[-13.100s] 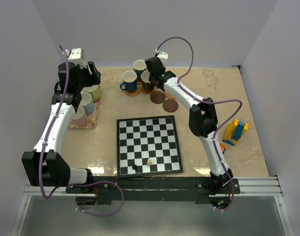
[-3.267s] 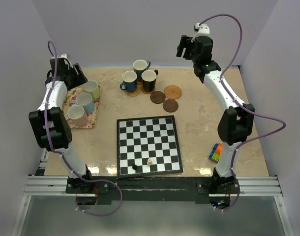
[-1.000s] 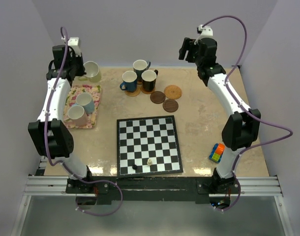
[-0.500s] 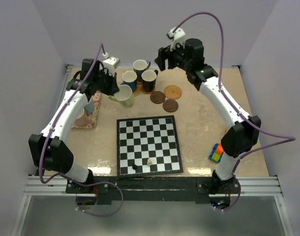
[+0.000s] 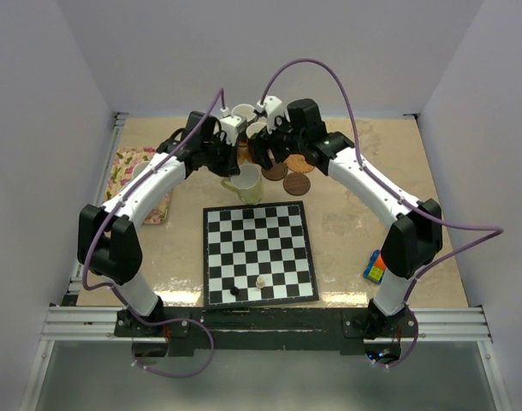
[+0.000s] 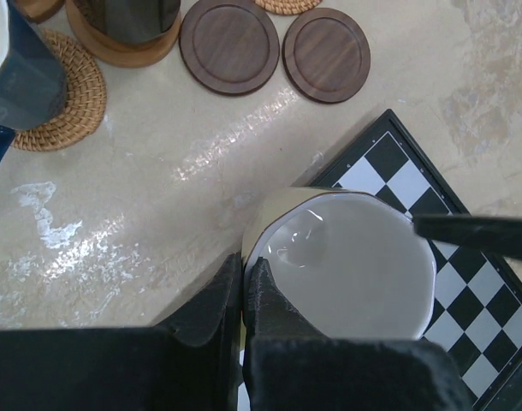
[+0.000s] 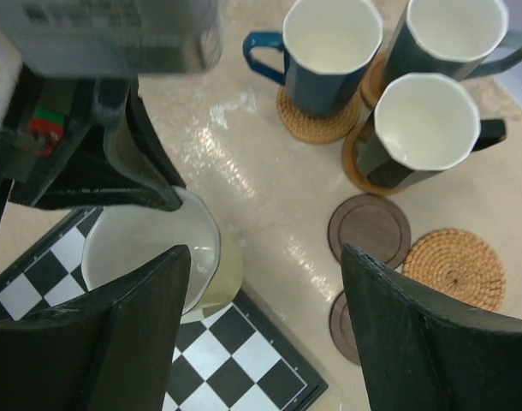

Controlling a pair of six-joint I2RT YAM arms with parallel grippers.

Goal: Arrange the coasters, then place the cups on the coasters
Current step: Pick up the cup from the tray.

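Note:
My left gripper is shut on the rim of the pale green cup, which hangs over the far edge of the chessboard. My right gripper stands open just beside that cup, holding nothing. Two bare dark brown coasters lie right of it, with a bare woven coaster beyond. At the back, the dark blue cup stands on a woven coaster and the black cup on a tan coaster. The teal cup stands behind them.
A floral mat lies at the far left, partly under my left arm. Two chess pieces stand on the board's near edge. A colourful block sits at the right by my right arm.
My left arm has carried the pale green cup from the back left to the chessboard's far edge. My right arm has swung over to beside it.

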